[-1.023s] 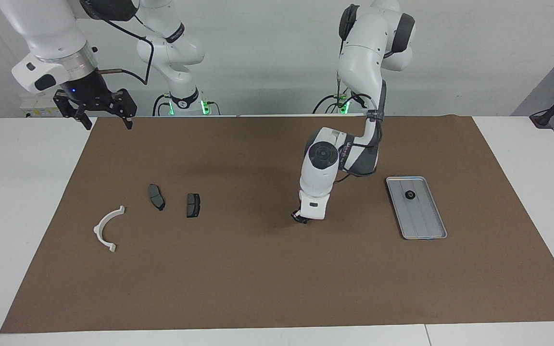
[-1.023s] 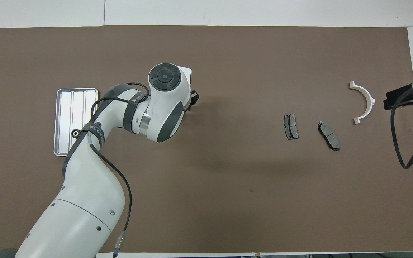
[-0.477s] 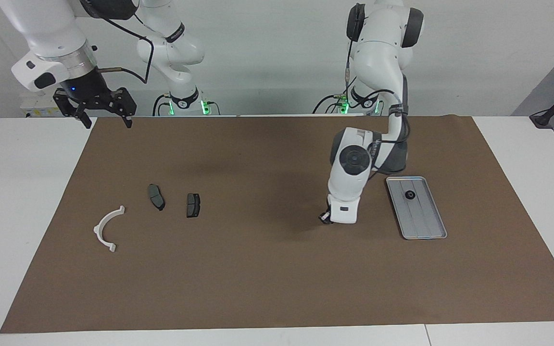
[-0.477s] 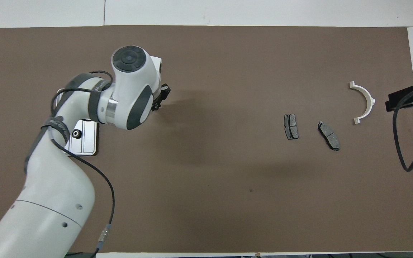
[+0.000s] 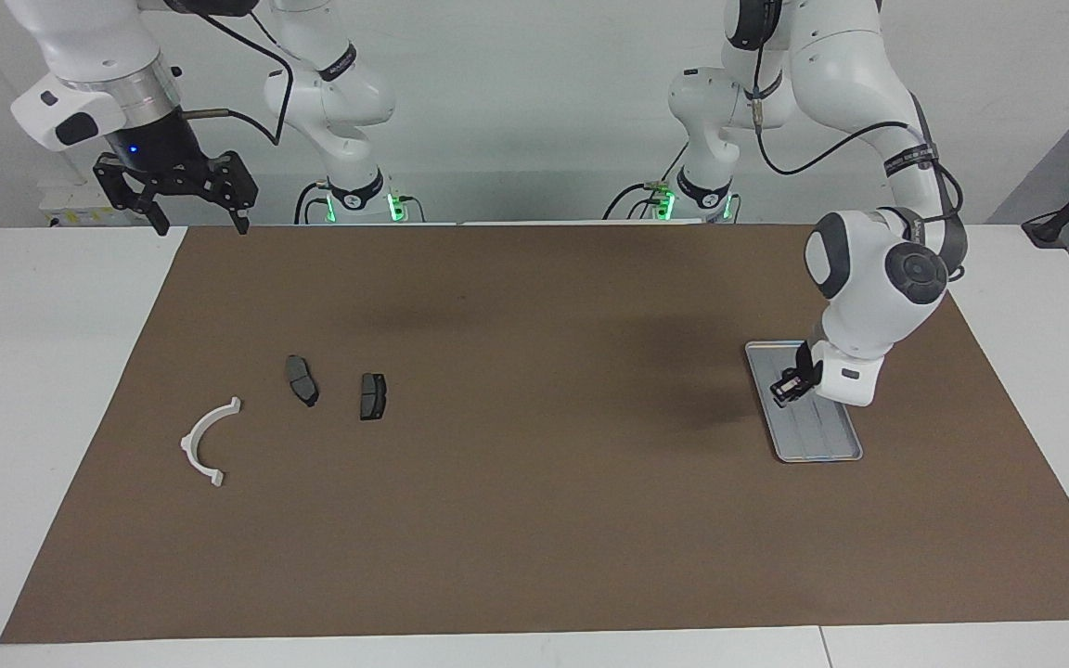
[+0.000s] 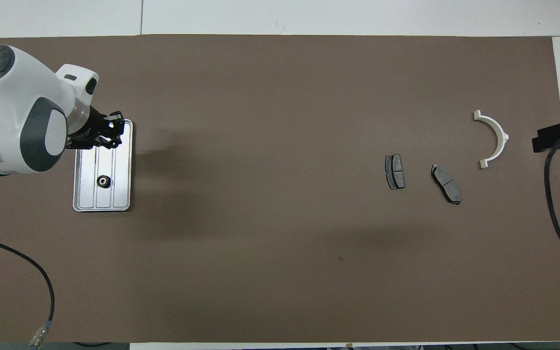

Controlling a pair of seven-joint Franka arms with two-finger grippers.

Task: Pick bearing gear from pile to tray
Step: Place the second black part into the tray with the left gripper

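Observation:
The silver tray lies toward the left arm's end of the table and also shows in the overhead view. One small black bearing gear lies in it. My left gripper hangs low over the tray's middle, shut on another small dark bearing gear, and in the overhead view it covers the tray's end farther from the robots. The pile is a white half-ring bracket and two dark brake pads. My right gripper waits open, high over the mat's edge.
A brown mat covers most of the white table. In the overhead view the bracket and the brake pads lie toward the right arm's end, with the right gripper beside the bracket.
My left arm has swung from the mat's middle to over the tray, its gripper staying shut. The right gripper has risen slightly. The pile has not moved.

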